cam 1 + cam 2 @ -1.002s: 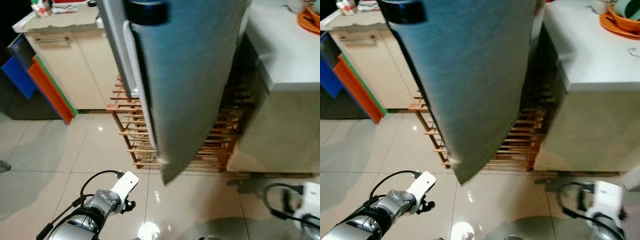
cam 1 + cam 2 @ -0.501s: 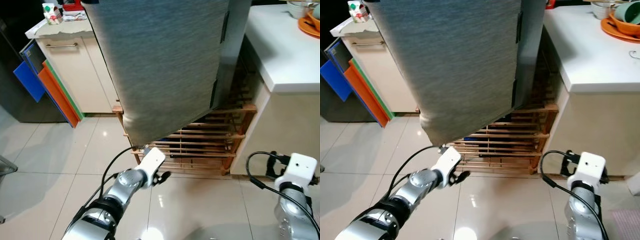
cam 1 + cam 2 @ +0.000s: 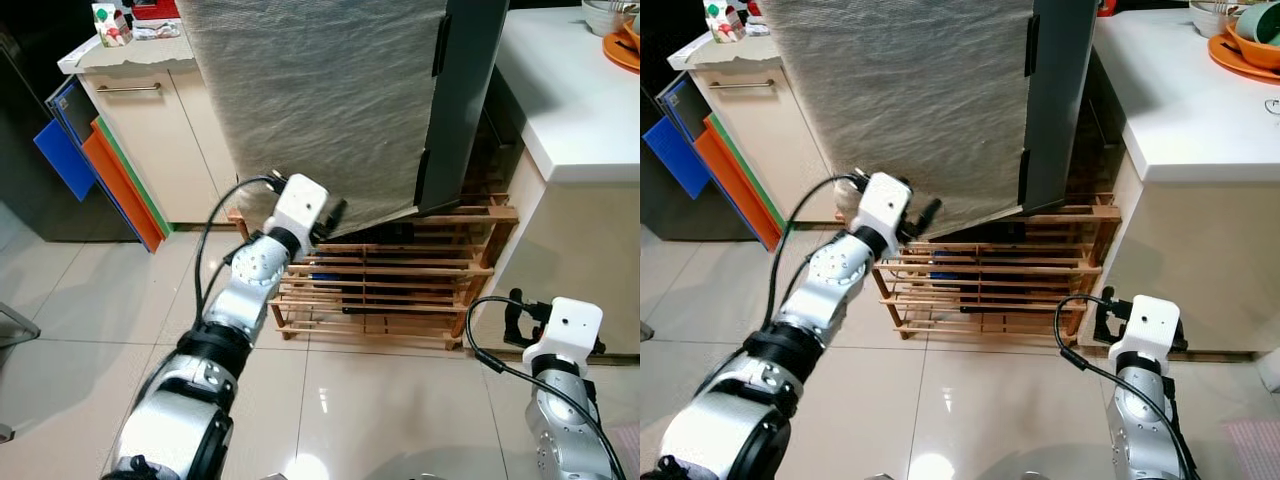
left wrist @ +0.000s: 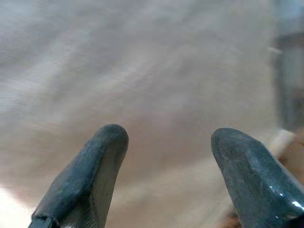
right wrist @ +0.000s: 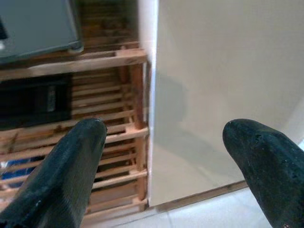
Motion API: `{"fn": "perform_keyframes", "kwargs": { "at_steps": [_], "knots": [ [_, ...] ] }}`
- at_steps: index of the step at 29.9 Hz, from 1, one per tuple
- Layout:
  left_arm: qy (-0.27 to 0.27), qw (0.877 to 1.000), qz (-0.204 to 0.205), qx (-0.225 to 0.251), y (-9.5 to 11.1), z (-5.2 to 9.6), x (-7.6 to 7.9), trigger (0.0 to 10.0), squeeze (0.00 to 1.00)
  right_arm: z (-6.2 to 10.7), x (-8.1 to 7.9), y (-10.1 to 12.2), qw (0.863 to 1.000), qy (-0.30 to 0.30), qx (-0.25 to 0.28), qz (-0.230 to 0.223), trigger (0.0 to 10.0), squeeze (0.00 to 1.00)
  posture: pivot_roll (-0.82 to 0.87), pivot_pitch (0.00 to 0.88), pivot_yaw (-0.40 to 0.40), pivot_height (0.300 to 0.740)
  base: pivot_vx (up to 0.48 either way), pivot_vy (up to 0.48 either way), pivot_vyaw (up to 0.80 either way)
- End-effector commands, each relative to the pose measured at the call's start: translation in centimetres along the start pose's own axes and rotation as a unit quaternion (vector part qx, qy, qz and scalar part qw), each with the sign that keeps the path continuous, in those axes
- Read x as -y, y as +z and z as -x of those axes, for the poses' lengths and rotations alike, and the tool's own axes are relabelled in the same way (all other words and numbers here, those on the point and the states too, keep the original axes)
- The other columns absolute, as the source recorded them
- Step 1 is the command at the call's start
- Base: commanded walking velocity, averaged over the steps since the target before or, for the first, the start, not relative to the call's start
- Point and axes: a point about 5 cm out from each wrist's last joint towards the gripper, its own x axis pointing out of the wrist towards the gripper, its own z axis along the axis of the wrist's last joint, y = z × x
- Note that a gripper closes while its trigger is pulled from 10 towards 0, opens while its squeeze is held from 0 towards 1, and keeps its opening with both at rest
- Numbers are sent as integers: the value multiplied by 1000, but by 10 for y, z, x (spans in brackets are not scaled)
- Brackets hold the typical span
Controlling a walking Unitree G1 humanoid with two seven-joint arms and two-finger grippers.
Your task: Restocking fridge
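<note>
- Left eye view: my left gripper [image 3: 335,212] has risen from near the floor to the fridge door's [image 3: 320,100] lower edge, fingers spread, holding nothing.
- Right gripper [image 5: 166,156] hangs open, low right.
- The door looks nearly shut, so I judge restocking is finishing.

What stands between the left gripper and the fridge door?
Nothing visible does. The left gripper is open and raised right against the lower edge of the grey fridge door, above the wooden rack.

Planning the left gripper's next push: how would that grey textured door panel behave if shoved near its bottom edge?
Likely soft: the grey door panel has a wrinkled, cloth-like face. It probably flexes. The left gripper, open by that edge, might slip on it.
</note>
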Motion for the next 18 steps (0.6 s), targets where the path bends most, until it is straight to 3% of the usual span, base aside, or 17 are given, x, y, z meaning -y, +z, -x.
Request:
{"fn": "perform_keyframes", "kwargs": {
  "at_steps": [1,5,9,12,18],
  "knots": [
    [24,1000,-9,-10,-3,0,-10,10000,0,1,-6,3,1000,14,10,-1,10000,0,-125,20,92,740,0,0,0],
    [56,998,8,-24,-4,-3,-26,10000,0,4,-7,6,1000,22,20,-2,10000,0,-134,21,91,740,0,0,0],
    [95,990,102,0,-5,4,-33,10000,0,5,-15,32,995,27,88,-24,10000,0,-135,21,94,740,0,0,0],
    [108,987,120,3,-8,10,-31,10000,0,4,-20,39,994,31,104,-23,10000,0,-127,23,93,740,0,0,0],
    [126,985,118,2,-13,13,-26,10000,0,1,-36,52,990,65,123,-23,10000,0,-107,18,82,740,351,246,0]
  ]
}}
